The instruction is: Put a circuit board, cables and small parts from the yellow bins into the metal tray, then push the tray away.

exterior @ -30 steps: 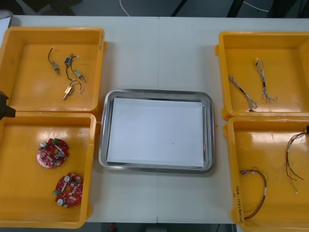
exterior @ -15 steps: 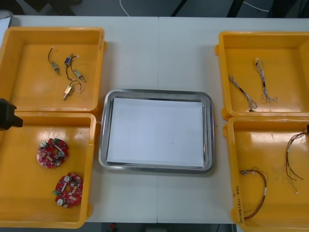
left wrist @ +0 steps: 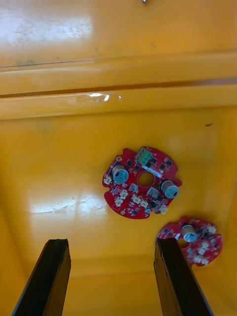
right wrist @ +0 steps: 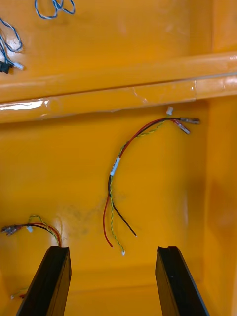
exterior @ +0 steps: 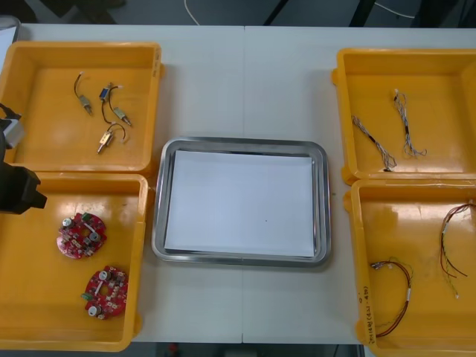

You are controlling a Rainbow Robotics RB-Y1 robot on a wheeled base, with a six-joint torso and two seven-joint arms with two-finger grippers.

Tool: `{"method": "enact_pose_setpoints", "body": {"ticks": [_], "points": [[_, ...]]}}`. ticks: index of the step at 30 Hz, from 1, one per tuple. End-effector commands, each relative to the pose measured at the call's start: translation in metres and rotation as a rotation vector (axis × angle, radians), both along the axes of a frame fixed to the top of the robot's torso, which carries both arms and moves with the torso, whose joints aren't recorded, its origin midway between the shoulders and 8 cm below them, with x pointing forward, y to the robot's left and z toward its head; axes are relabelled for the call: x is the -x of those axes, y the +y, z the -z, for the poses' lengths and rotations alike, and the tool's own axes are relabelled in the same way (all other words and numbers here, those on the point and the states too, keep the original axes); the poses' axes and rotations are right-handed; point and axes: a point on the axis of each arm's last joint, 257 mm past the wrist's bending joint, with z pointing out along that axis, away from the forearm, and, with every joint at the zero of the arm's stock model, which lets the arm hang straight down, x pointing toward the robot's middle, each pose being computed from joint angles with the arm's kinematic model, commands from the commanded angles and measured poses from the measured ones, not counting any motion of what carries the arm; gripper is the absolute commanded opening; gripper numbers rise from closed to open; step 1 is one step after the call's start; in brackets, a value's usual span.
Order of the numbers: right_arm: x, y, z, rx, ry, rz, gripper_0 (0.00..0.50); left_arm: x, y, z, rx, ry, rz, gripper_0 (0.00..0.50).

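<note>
Front view: the metal tray, white inside and bare, lies between the yellow bins. In the near bin to the tray's left lie a circuit board and, nearer the robot, a second board. The left gripper hangs over that bin, farther from the tray than both boards.

Left wrist view: the jaws stand wide apart, empty. The circuit board lies ahead of them, right of centre; being round, it needs no turning, so a reach forward, to the right and down looks enough.

Right wrist view: the right gripper, spread and empty, waits over the tray's near right bin, a red and yellow cable running lengthwise away from its fingers.
</note>
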Motion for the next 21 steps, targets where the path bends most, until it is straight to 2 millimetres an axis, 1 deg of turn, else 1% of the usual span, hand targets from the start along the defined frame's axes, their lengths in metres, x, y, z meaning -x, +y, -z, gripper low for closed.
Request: {"method": "enact_pose_setpoints", "body": {"ticks": [1, 10, 16, 21], "points": [[0.015, -0.022, -0.001, 0.025, 0.019, 0.060, 0.500, 0.013, 0.005, 0.021, -0.095, 0.065, 0.108, 0.500], [0.020, -0.026, 0.016, -0.020, 0.059, 0.094, 0.500, 0.003, -0.004, 0.040, -0.079, 0.004, 0.169, 0.500], [0.008, -0.021, 0.019, -0.039, 0.010, 0.112, 0.500, -0.004, -0.013, 0.051, -0.065, -0.049, 0.207, 0.500], [-0.001, -0.015, 0.022, -0.060, -0.024, 0.118, 0.500, -0.004, -0.011, 0.058, -0.069, -0.068, 0.226, 0.500]]}}
